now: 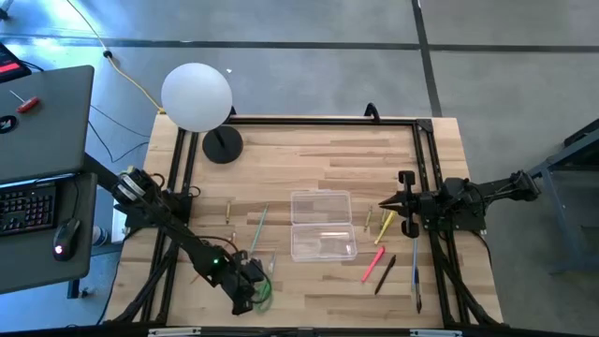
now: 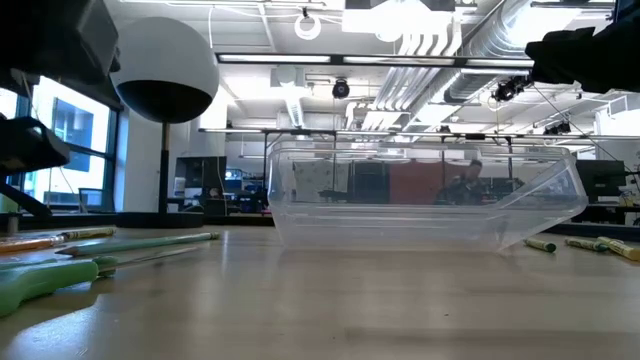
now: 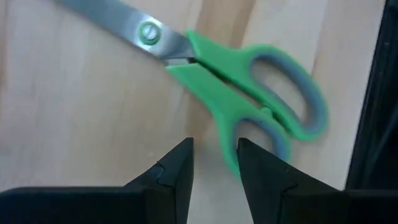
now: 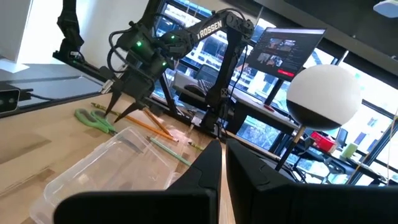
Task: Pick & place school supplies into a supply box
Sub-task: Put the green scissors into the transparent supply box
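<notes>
Down at the near left corner of the table, the left gripper (image 1: 255, 298) hangs over the green-handled scissors (image 1: 263, 286), its 2 dark fingers (image 3: 177, 171) parted with a gap between them. From the left wrist view, the scissors (image 3: 249, 93) lie flat on the wood just ahead of the fingertips, 1 green handle loop reaching to the gap between them, the steel blades pointing away from the pincer. Nothing sits between the fingers; the scissors are not gripped.

Farther from that pincer, toward the middle of the table, the supply box (image 1: 322, 225) lies open, its clear lid folded flat beside the tray. Left of the box lies a green pencil (image 1: 257, 225), and under the left arm an orange-wood pencil (image 4: 152, 126).

Over on the other side of the box, the right gripper (image 1: 386, 214) waits with its fingers pressed together, holding nothing, its tip pointing at the box. Just beside and below that tip lie small yellow-green pieces (image 1: 384, 225), then a pink pen (image 1: 373, 262), a black pen (image 1: 385, 273) and another pen (image 1: 416, 276) nearer the table's front edge.

Behind the box, well apart from both pincers, stands a white globe lamp (image 1: 197, 96) on a black base.
</notes>
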Action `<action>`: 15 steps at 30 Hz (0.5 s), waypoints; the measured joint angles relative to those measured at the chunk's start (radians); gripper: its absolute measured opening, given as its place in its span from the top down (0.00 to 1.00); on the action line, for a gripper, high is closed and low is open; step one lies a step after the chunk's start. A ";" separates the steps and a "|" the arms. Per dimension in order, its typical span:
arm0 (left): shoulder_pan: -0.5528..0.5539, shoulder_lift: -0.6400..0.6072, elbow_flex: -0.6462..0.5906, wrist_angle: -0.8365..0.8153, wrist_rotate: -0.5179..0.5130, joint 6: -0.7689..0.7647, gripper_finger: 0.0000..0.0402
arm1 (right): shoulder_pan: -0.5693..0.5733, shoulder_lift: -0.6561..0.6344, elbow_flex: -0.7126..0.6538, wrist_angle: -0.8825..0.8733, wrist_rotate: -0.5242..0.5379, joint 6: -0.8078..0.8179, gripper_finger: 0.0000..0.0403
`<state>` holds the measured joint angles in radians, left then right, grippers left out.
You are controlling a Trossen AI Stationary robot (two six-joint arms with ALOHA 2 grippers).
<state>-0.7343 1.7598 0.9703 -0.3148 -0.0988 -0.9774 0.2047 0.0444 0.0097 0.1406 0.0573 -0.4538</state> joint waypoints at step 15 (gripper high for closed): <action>0.000 0.004 0.005 -0.101 -0.046 -0.022 0.61 | 0.000 0.000 0.000 0.000 0.000 0.000 0.99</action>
<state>-0.7339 1.7641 0.9749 -0.4153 -0.1451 -0.9995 0.2047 0.0444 0.0097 0.1406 0.0574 -0.4536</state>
